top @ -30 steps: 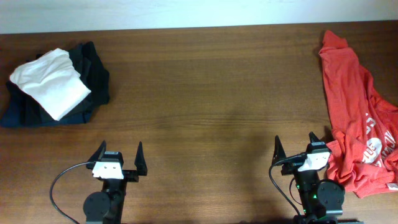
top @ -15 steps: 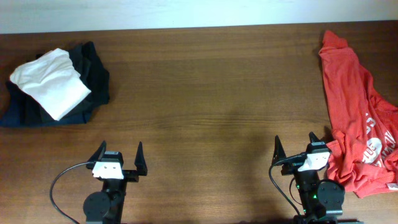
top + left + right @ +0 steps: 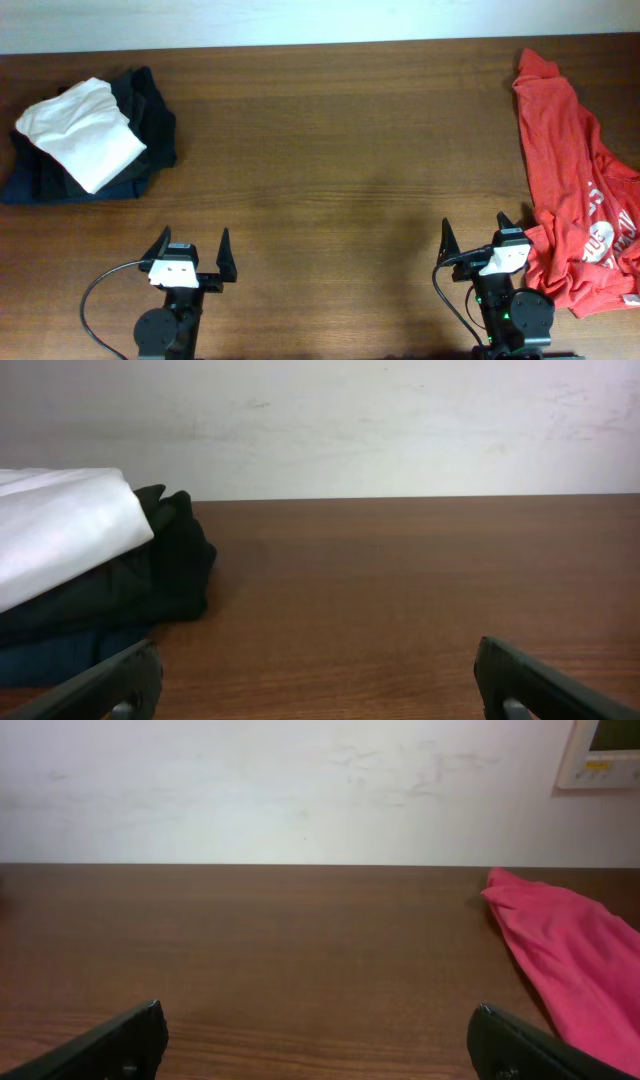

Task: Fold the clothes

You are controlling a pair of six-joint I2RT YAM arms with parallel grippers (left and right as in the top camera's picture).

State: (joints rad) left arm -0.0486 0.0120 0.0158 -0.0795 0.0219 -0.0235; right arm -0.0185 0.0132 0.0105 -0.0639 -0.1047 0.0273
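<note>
One orange-red T-shirt lies beside the right gripper. Beyond the left gripper sit one folded white garment and two dark garments.

Dark wooden table, rumpled orange-red T-shirt at right edge, dark folded garments far left

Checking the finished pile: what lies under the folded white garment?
Beneath the white garment lie dark folded garments, black and navy at the edges. How many pieces there are cannot be seen, since the white one covers their middle.
</note>
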